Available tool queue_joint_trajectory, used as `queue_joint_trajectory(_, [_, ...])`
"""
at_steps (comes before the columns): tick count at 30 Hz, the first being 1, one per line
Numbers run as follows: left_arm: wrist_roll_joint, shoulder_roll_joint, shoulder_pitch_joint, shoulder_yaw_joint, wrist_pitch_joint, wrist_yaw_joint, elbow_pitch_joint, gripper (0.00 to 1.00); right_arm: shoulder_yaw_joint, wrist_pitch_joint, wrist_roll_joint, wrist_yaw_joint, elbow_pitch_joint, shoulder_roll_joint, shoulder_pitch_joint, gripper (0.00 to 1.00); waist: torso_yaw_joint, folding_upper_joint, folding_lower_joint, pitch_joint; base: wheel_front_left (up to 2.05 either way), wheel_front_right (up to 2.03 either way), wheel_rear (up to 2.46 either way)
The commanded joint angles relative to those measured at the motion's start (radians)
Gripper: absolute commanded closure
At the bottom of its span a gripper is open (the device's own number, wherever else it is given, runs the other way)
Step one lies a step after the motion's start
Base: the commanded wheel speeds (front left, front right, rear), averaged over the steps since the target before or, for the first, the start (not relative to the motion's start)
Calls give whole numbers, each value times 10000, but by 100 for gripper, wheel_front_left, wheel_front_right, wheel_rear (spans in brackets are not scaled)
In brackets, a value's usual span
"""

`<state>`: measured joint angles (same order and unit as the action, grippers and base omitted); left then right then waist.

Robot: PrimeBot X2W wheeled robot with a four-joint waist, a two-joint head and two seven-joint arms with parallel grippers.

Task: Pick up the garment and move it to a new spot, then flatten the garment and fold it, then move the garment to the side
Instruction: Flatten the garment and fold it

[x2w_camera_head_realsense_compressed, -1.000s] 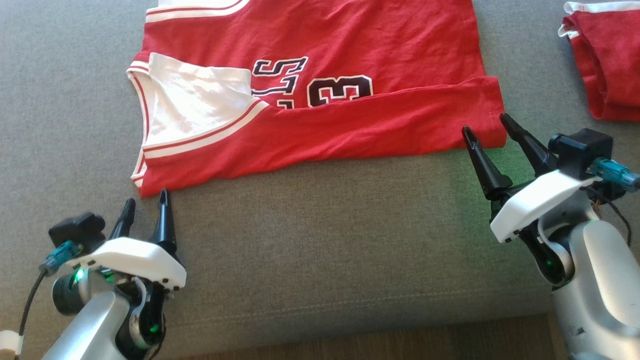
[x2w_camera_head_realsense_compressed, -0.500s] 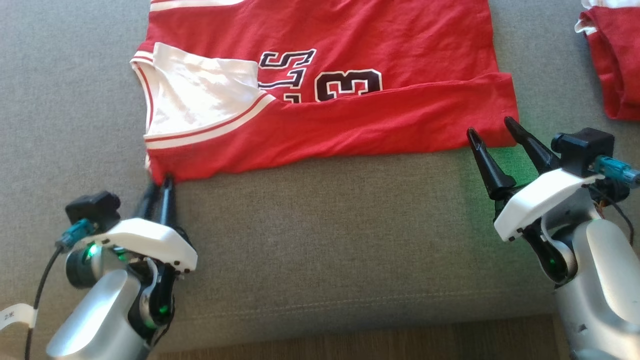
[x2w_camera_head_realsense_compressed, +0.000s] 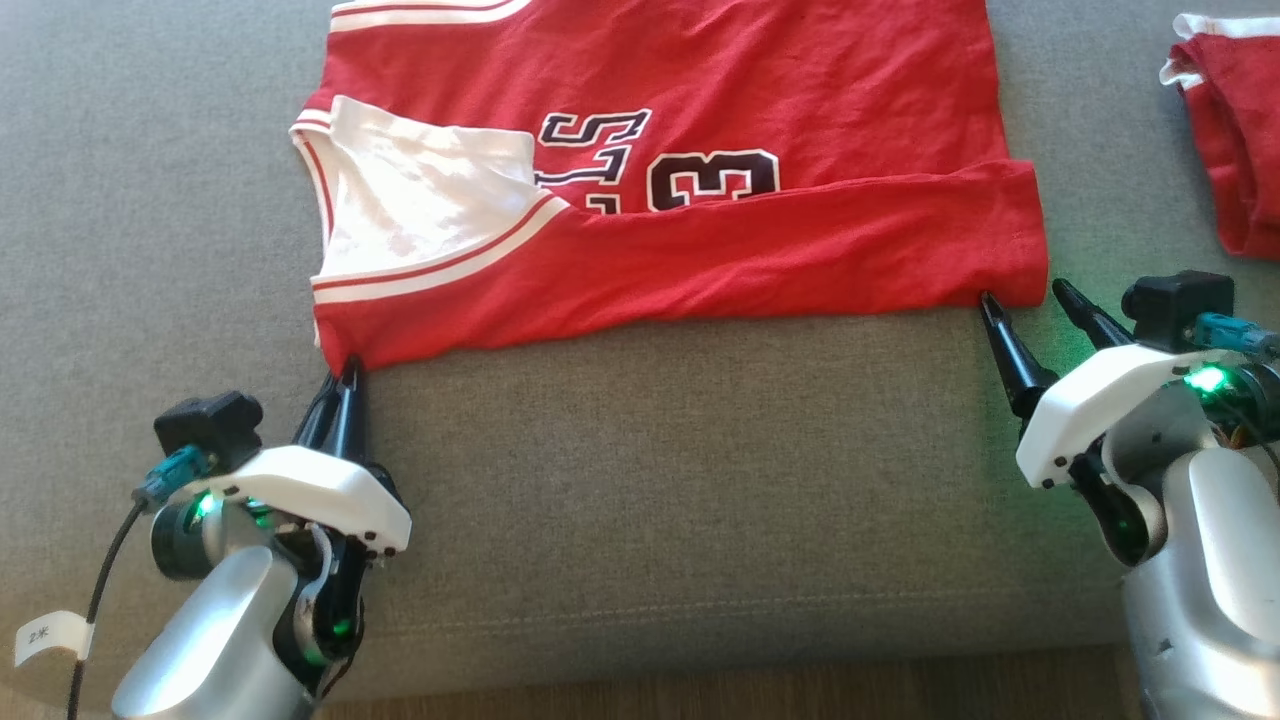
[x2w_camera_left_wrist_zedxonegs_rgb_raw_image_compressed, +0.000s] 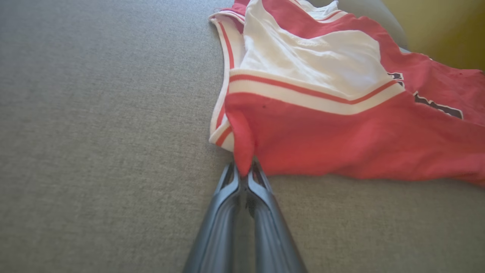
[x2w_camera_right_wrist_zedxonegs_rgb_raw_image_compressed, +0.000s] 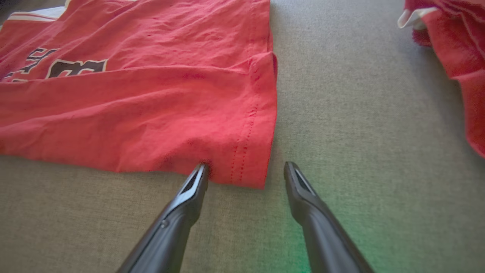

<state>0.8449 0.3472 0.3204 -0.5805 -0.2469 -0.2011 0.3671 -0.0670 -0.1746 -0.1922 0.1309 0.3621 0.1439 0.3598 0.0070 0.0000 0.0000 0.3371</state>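
A red white-trimmed fabric jersey [x2w_camera_head_realsense_compressed: 700, 260] lies on grey upholstery [x2w_camera_head_realsense_compressed: 650, 480]; left gripper [x2w_camera_head_realsense_compressed: 340, 385], 8 o'clock, grasps its corner, right gripper [x2w_camera_head_realsense_compressed: 1024, 292], 4 o'clock, gapes released at its hem.

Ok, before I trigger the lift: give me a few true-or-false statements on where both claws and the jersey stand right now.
1. The left claw is shut on the near left corner of the jersey. True.
2. The right claw is clamped on the jersey too. False: it is open, with the near right hem corner between its spread fingers.
3. The jersey's near edge is folded up over part of the printed number. True.
4. The jersey is the lone garment on the grey cushion. False: a second red garment lies at the far right.
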Motion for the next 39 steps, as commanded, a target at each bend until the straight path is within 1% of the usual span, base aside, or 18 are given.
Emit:
queue_joint_trajectory(1, [-100, 224, 177, 319, -103, 56, -149, 100, 69, -85, 244, -2, -253, -120, 192, 0, 47, 0, 0, -26, 0, 0, 0])
queue_joint_trajectory(5, [-144, 197, 177, 318, -111, 77, -140, 100, 73, -257, 267, -2, -193, -262, 163, 0, 88, 0, 0, -64, 0, 0, 0])
queue_joint_trajectory(6, [-153, 190, 170, 319, -113, 89, -137, 100, 86, -306, 237, -2, -181, -291, 159, 15, 95, 0, 0, -76, 0, 0, 0])
queue_joint_trajectory(7, [-161, 182, 167, 318, -115, 104, -136, 100, 112, -354, 234, -2, -162, -291, 163, 57, 106, 0, 0, -83, 0, 0, 0])
queue_joint_trajectory(8, [-173, 177, 163, 315, -117, 120, -132, 100, 144, -387, 229, -2, -139, -275, 171, 85, 118, 0, 0, -94, 0, 0, 0])
queue_joint_trajectory(9, [-187, 177, 161, 308, -119, 138, -128, 100, 153, -396, 216, -2, -118, -264, 181, 100, 129, 0, 0, -108, 0, 0, 0])
queue_joint_trajectory(18, [-309, 371, 54, 243, -126, 348, -312, 100, 224, -393, 26, -2, -259, 178, -90, 100, 217, 0, 0, -383, 0, 0, 0])
queue_joint_trajectory(24, [-277, 768, -355, 178, 23, 434, -892, 100, 289, -447, -331, -2, -754, 514, -593, 100, 189, 0, 0, -634, 0, 0, 0])
queue_joint_trajectory(27, [-378, 1009, -687, 125, 86, 247, -1270, 100, 446, -470, -663, -2, -983, 690, -937, 100, 139, 0, 0, -855, 0, 0, 0])
queue_joint_trajectory(33, [-280, 1290, -1626, 60, 244, -123, -2125, 100, 682, -549, -1288, -2, -1352, 1138, -1747, 100, 23, 0, 0, -1370, 0, 0, 0])
queue_joint_trajectory(39, [-24, 1682, -2630, 271, 284, -526, -3220, 100, 246, -777, -1576, -2, -2163, 1447, -2734, 100, -75, 0, 0, -1698, 0, 0, 0])
